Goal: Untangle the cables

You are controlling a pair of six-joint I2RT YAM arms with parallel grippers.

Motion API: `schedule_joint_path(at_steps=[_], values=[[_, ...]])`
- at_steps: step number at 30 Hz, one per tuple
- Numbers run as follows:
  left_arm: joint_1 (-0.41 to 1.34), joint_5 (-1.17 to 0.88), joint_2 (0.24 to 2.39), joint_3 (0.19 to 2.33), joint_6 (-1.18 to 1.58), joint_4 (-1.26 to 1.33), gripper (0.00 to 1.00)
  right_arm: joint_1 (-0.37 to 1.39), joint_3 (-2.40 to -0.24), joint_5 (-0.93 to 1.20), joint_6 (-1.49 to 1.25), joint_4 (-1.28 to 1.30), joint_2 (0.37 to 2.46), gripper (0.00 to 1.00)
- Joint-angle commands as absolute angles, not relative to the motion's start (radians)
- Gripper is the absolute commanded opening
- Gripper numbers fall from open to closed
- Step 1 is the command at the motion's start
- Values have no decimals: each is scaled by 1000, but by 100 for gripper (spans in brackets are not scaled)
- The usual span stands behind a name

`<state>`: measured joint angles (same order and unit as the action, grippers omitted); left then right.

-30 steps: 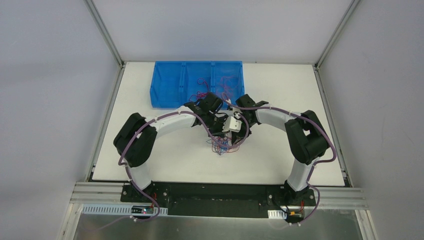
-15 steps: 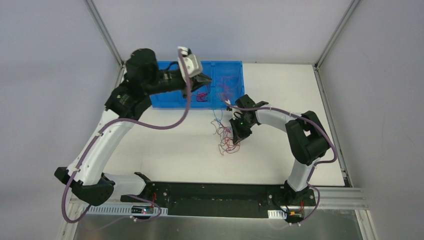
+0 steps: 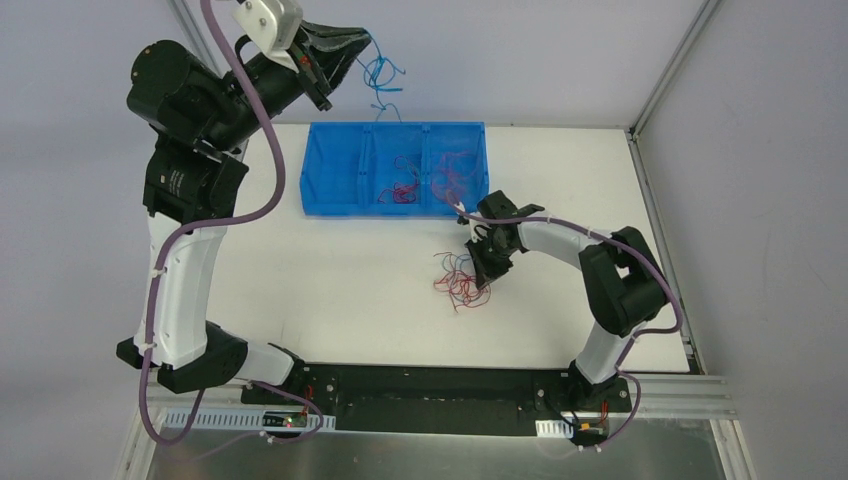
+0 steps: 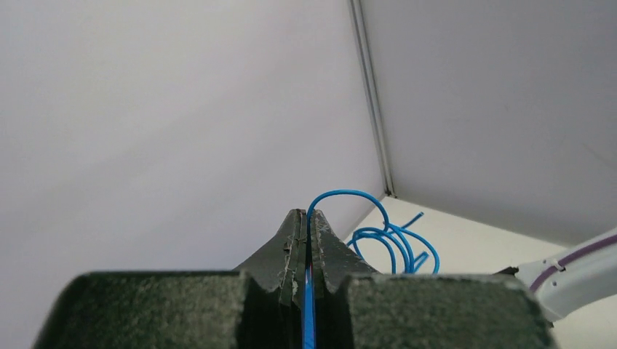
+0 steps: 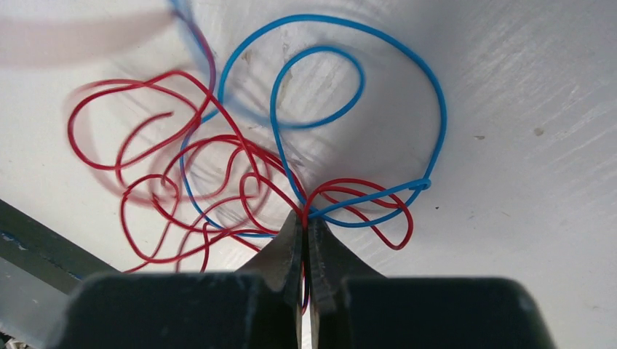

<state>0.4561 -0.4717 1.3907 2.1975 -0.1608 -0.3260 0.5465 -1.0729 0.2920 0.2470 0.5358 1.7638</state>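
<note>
Top external view: the left tool point(image 3: 362, 40) hangs high above the far-left corner of the tabletop point(image 3: 340, 290), its jaws clenched on a blue cable point(image 3: 383, 75). The cable dangles in loose curls just off the tool's tip, in the air over the far edge of a blue bin point(image 3: 330, 170). Below the tool, the bin's middle and right compartments hold a few red cables point(image 3: 405, 188). In the left wrist view the blue strand runs straight up between the pressed-together fingers, arches over the tip and coils into several loops just right of it.

The right tool point(image 3: 487, 272) is down at the tabletop, near the bin's right end, with the cable tangle point(image 3: 460, 280) spread just to its left. In the right wrist view its jaws are clamped shut on strands of that tangle: red and blue wires meet right at the fingertips point(image 5: 295, 225). Red loops fan out ahead and to the left of the tip, and a wide blue loop arcs ahead and to the right.
</note>
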Motion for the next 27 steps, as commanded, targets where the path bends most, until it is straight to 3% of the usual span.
schedule_joint_path(at_steps=[1, 3, 7, 12, 15, 18, 22, 27], values=[[442, -419, 1398, 2237, -66, -264, 0, 533, -1012, 164, 360, 635, 1748, 0], [442, -486, 1368, 2158, -38, -265, 0, 531, -1005, 206, 380, 640, 1677, 17], [442, -518, 1304, 1957, 59, -264, 0, 519, -1047, 333, 430, 723, 1495, 63], [442, -550, 1268, 1832, 169, -253, 0, 484, -1129, 490, 471, 754, 1248, 88], [442, -559, 1269, 1800, 252, -237, 0, 477, -1121, 554, 388, 562, 1115, 98], [442, -573, 1275, 1767, 347, -197, 0, 484, -1083, 600, 211, 283, 1050, 99], [444, -616, 1289, 1732, 457, -146, 0, 534, -1116, 601, 7, 45, 1100, 99], [452, -629, 1315, 1736, 498, -118, 0, 632, -1193, 544, -32, -106, 1230, 99]])
